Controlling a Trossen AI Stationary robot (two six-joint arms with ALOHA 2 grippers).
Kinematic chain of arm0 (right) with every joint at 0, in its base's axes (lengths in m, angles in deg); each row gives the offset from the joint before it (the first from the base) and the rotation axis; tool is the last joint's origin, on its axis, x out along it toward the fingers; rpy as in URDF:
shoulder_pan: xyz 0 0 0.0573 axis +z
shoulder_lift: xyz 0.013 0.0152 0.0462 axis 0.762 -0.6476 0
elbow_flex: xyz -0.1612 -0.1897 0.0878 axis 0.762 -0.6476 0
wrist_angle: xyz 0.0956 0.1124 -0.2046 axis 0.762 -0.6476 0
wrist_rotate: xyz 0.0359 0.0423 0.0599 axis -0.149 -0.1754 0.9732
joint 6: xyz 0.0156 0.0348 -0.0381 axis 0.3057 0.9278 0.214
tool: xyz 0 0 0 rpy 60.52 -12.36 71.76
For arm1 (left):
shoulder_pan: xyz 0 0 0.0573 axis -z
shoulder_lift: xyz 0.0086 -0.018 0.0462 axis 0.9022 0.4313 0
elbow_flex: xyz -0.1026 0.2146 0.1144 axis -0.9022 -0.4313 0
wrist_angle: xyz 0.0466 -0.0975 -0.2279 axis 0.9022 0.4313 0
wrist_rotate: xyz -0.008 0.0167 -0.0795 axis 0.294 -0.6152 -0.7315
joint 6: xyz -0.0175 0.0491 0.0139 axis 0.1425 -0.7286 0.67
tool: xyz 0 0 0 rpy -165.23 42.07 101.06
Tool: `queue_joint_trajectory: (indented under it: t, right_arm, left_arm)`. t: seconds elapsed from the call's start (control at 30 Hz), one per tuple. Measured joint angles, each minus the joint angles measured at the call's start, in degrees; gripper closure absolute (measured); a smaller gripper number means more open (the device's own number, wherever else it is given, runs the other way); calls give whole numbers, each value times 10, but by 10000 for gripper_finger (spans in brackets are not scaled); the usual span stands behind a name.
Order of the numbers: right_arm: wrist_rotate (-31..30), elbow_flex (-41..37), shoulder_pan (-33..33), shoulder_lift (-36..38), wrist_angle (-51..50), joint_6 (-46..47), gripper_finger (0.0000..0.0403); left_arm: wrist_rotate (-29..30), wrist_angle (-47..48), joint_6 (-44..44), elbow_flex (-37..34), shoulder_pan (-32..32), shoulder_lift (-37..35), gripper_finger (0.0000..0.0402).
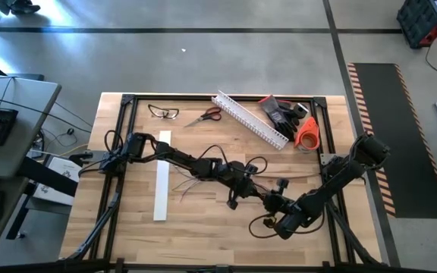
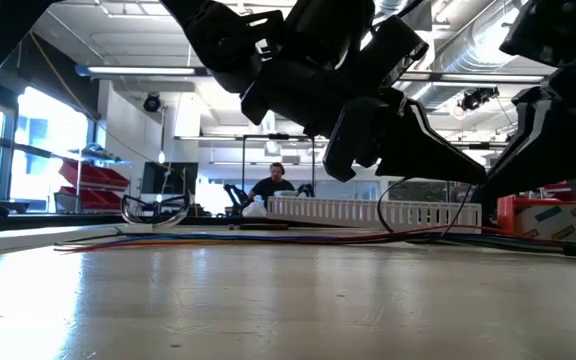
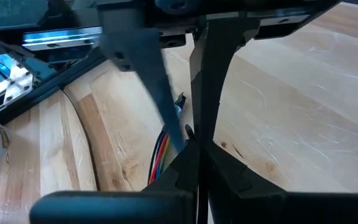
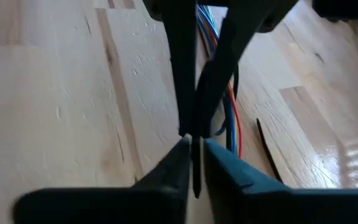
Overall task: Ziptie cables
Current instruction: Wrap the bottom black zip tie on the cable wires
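— Where did you have the grippers?

— I had the right gripper [image 4: 193, 146] nearest me, fingers pressed together on a thin dark ziptie [image 4: 195, 163]. The left gripper [image 3: 194, 146] met it tip to tip, fingers closed.

— And the cables [image 2: 268, 238]?

— They lay on the table [image 1: 203, 220] under both grippers, the white slotted channel [image 1: 250, 119] behind.

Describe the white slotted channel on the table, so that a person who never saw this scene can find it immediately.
Start at the far edge of the wooden table, on the right arm's side. There a long white slotted channel lies at a slant, between red-handled scissors and black gloves. Its comb-like row of slots separates it from the plain flat white strip near the left arm.
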Motion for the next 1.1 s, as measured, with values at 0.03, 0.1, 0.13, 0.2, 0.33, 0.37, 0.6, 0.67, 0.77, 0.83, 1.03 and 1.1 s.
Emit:
queue_joint_trajectory:
  t: [0.03, 0.1, 0.13, 0.2, 0.33, 0.37, 0.6, 0.67, 0.77, 0.83, 1.03, 1.1]
  right_arm:
    - [0, 0, 0, 0, 3, 0, 392]
    - [6, 0, 0, 0, 4, 9, 396]
    - [12, 0, 0, 0, 4, 21, 399]
    - [25, 0, 0, 0, 3, 37, 401]
    - [46, 0, 0, 0, 4, 73, 402]
    - [49, 0, 0, 0, 3, 79, 403]
    - [66, 0, 0, 5, 18, 120, 403]
    - [61, 0, 2, 14, 37, 121, 403]
    - [56, 0, 5, 19, 65, 118, 403]
    - [57, 0, 5, 19, 73, 117, 403]
    - [52, 0, 10, 19, 92, 126, 403]
    - [49, 0, 10, 19, 88, 143, 403]
  left_arm:
    - [0, -1, 0, 0, 0, 0, 401]
    - [4, 1, -8, 0, 0, 0, 393]
    - [12, 4, -16, 0, 0, 0, 386]
    - [33, 31, -37, 0, 1, -9, 364]
    - [33, 47, -82, 1, 0, -30, 305]
    - [27, 46, -96, 1, -2, -30, 290]
    - [-69, 39, -207, 0, -11, -24, 233]
    - [-87, 36, -226, 0, -13, -24, 234]
    - [-93, 29, -243, 0, -13, -24, 243]
    - [-102, 22, -252, 0, -13, -24, 252]
    - [-60, 27, -260, 0, -10, -24, 286]
    - [30, 51, -253, 0, -12, -33, 289]
